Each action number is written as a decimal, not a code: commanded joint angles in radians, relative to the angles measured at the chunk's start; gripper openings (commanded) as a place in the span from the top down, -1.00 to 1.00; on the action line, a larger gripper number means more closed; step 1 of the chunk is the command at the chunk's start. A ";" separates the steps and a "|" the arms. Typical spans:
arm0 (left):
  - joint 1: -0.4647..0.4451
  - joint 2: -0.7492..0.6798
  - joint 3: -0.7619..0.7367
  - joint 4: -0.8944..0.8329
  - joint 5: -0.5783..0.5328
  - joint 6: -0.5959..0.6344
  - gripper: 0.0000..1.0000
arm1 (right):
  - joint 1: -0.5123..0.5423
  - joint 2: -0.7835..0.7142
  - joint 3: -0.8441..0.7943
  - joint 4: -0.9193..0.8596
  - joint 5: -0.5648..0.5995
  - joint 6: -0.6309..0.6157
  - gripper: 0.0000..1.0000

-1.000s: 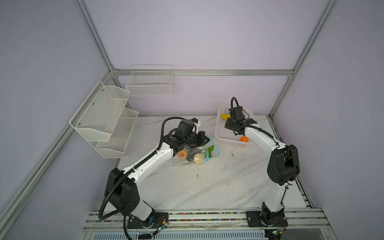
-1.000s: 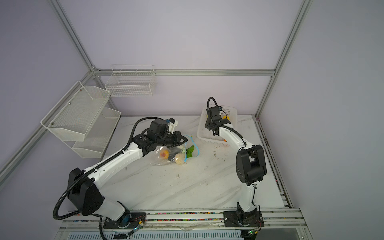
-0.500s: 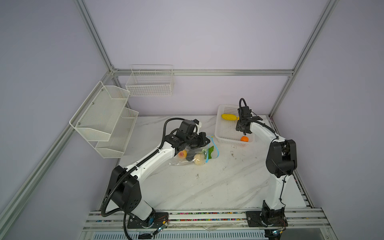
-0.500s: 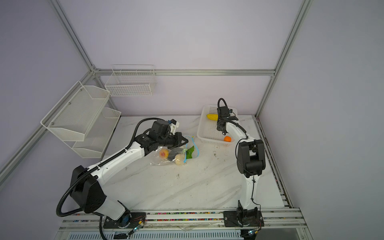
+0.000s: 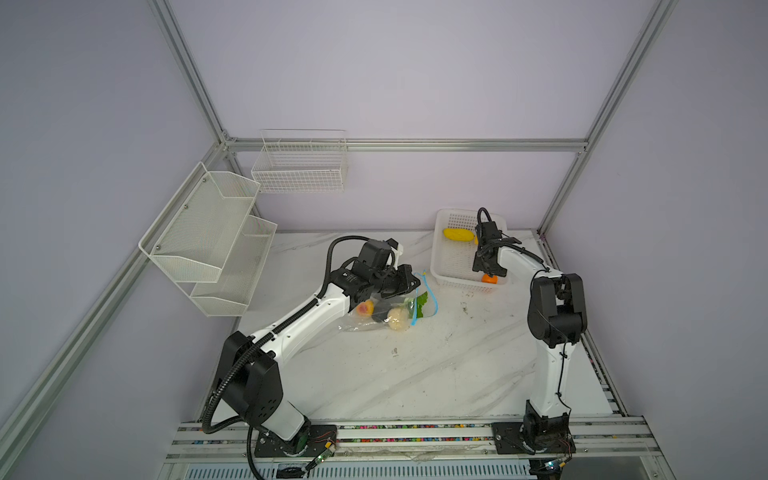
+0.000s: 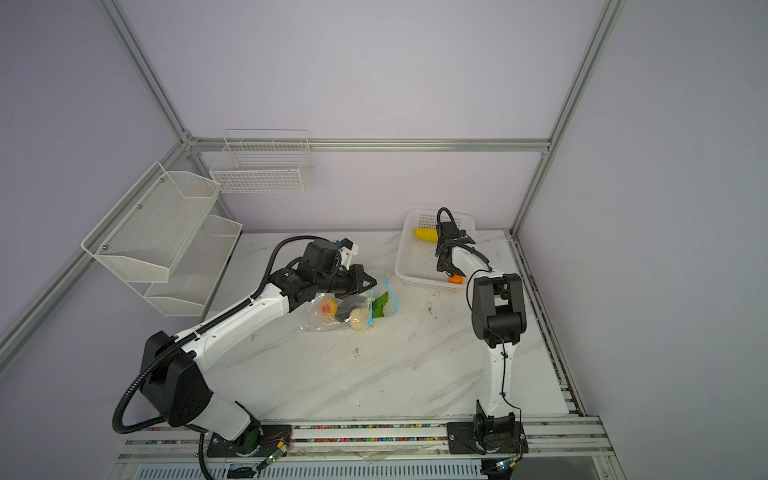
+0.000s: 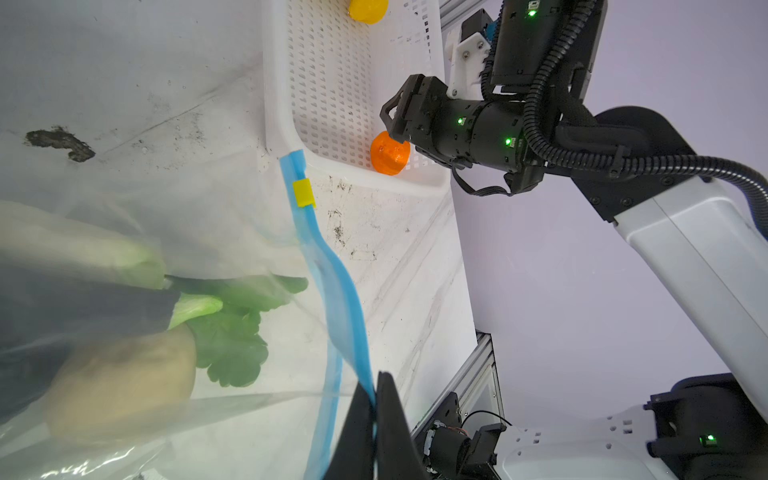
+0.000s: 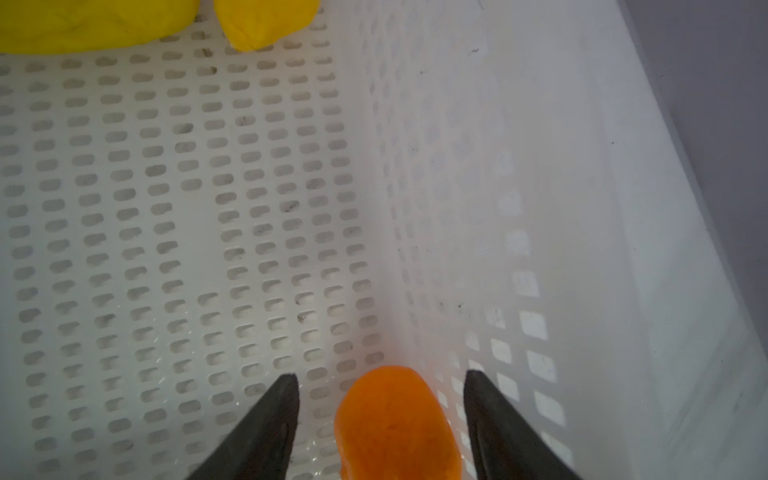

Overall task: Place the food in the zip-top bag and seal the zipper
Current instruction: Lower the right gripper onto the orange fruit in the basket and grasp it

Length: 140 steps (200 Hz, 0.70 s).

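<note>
In one zip-top bag, seemingly four food pieces are counted: one peach-coloured piece, one dark piece, one cream piece, one leafy piece. In one white basket, one orange piece and two yellow pieces are counted.

The marbled white table carries the zip-top bag and, perhaps touching it, a perforated basket.

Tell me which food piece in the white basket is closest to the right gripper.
The orange piece, sitting between the jaws of the open right gripper; the yellow pieces lie at the far end of the basket.
</note>
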 commanded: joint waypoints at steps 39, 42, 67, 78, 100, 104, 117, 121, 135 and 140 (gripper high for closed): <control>0.002 0.000 0.018 0.023 0.016 0.022 1.00 | -0.009 0.044 -0.025 -0.039 -0.020 -0.006 -0.37; 0.002 0.000 0.018 0.023 0.016 0.022 1.00 | -0.009 0.047 -0.025 -0.039 -0.027 -0.006 -0.37; 0.003 0.001 0.019 0.023 0.015 0.022 1.00 | -0.009 0.047 -0.023 -0.028 -0.083 -0.011 -0.34; 0.003 0.003 0.021 0.025 0.016 0.022 1.00 | -0.008 0.049 -0.021 -0.022 -0.100 -0.012 -0.32; 0.002 0.005 0.021 0.025 0.017 0.020 1.00 | -0.008 0.055 -0.013 -0.014 -0.127 -0.012 -0.29; 0.003 0.005 0.020 0.026 0.016 0.020 1.00 | -0.008 0.055 -0.010 -0.013 -0.134 -0.012 -0.29; 0.002 0.005 0.019 0.026 0.016 0.020 1.00 | -0.008 0.060 -0.009 -0.005 -0.165 -0.012 -0.29; 0.003 0.005 0.019 0.026 0.017 0.020 1.00 | -0.009 0.061 -0.009 -0.004 -0.169 -0.012 -0.29; 0.004 0.006 0.019 0.026 0.016 0.020 1.00 | -0.008 0.065 -0.008 0.004 -0.196 -0.009 -0.32; 0.002 0.006 0.020 0.026 0.016 0.020 1.00 | -0.009 0.067 -0.009 0.004 -0.201 -0.006 -0.34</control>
